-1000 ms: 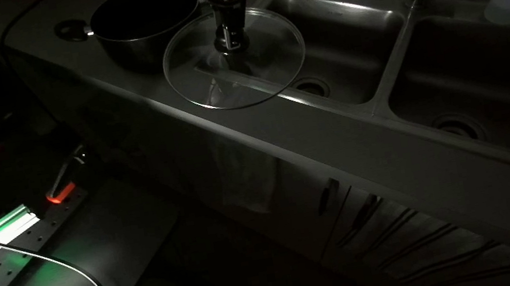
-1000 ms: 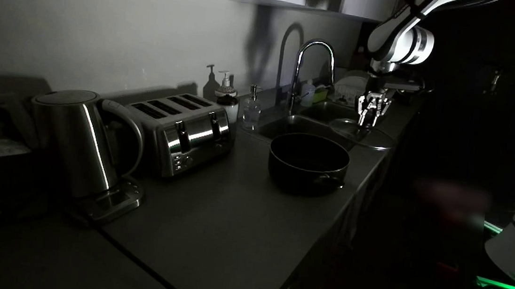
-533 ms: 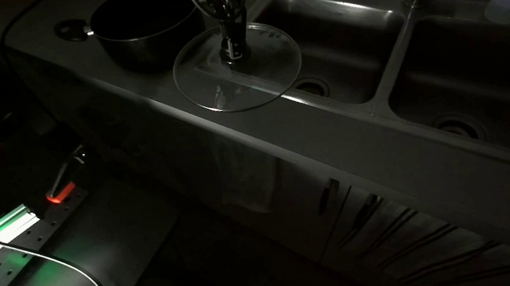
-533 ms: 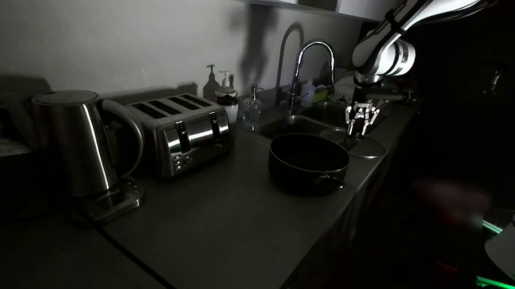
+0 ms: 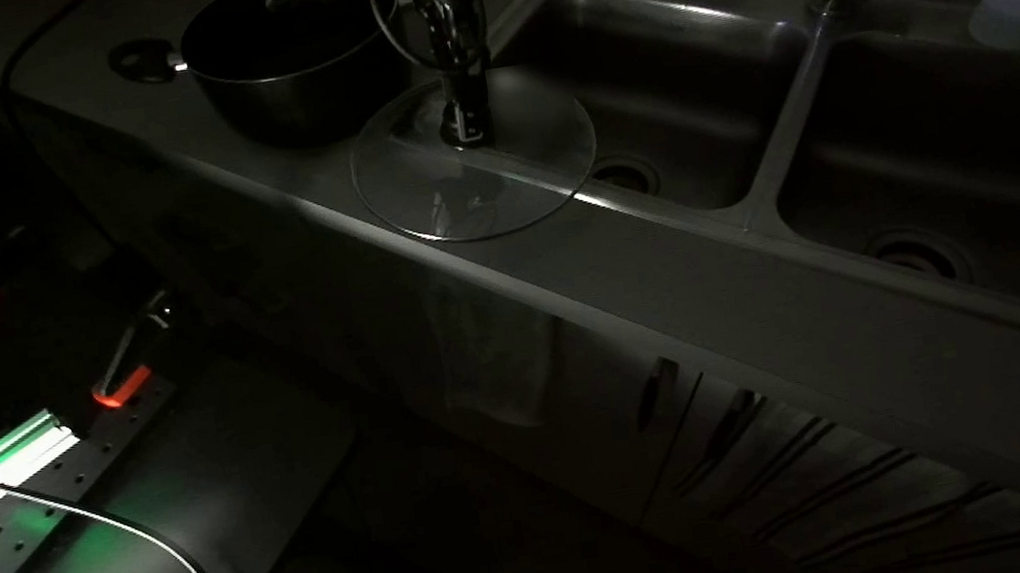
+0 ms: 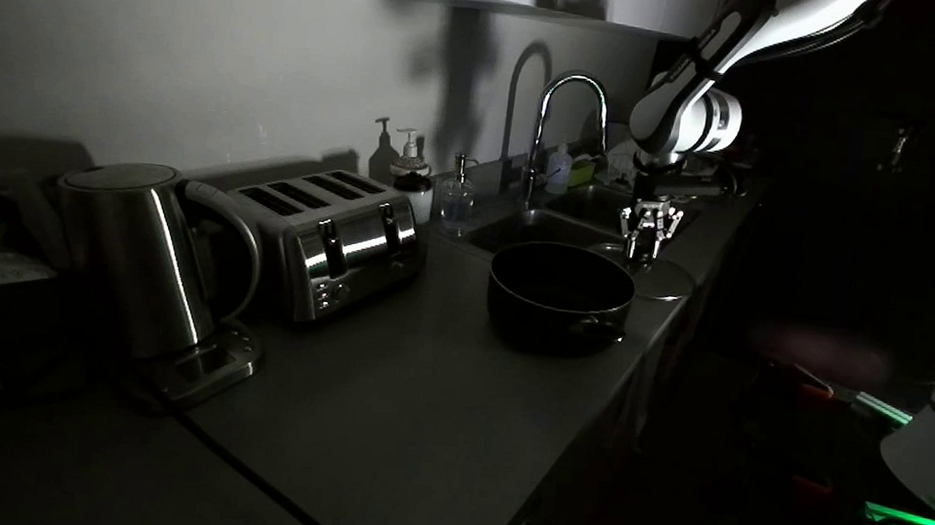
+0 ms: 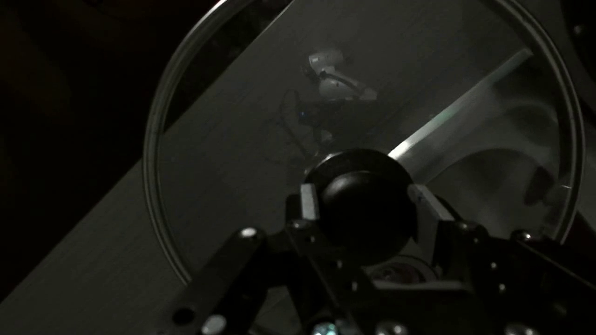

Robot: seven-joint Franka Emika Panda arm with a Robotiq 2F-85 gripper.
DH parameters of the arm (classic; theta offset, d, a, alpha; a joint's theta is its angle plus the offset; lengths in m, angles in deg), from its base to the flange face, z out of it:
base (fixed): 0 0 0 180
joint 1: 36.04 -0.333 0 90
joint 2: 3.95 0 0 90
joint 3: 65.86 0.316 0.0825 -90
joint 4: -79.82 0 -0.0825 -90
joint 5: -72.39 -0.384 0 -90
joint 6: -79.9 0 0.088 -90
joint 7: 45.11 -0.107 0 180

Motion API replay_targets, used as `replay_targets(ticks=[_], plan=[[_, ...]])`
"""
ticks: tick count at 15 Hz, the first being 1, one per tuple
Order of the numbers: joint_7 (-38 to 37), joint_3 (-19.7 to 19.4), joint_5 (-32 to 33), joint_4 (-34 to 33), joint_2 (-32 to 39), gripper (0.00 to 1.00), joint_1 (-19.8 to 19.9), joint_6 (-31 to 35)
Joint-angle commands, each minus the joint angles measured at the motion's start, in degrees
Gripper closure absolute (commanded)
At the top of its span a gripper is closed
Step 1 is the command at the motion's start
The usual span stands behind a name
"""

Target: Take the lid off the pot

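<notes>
The lid, a clear glass disc with a metal rim (image 5: 533, 172), is level beside the pot, over the counter strip in front of the sink. It also shows in the other views (image 6: 667, 282) (image 7: 223, 139). My gripper (image 5: 469, 131) comes down from above, also seen in an exterior view (image 6: 641, 255). In the wrist view my gripper (image 7: 362, 201) has its fingers on both sides of the lid's dark knob (image 7: 368, 186), pressed against it. I cannot tell whether the lid touches the counter. The black pot (image 5: 290, 102) stands uncovered on the counter, also in an exterior view (image 6: 547, 326).
Two steel sink basins (image 5: 674, 29) lie beside the lid, with a tall faucet (image 6: 542, 132) behind. The counter's front edge (image 5: 424, 251) runs close by the lid. A soap dispenser (image 6: 456, 201), toaster (image 6: 349, 243) and kettle (image 6: 133, 265) stand along the wall. The room is dim.
My gripper and the lid have moved down together toward the counter and slightly closer to the pot. The pot has not moved.
</notes>
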State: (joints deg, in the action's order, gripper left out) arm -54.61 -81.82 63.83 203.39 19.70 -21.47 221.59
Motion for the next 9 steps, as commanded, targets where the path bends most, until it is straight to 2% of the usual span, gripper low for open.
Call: replay_targets(ticks=[1, 9], plan=[[-1.6, -0.3, 1.0, 0.0, 0.0, 0.75, -0.1, 1.9], [-1.0, 0.2, 0.2, 0.9, 1.5, 0.75, 0.4, 4.3]])
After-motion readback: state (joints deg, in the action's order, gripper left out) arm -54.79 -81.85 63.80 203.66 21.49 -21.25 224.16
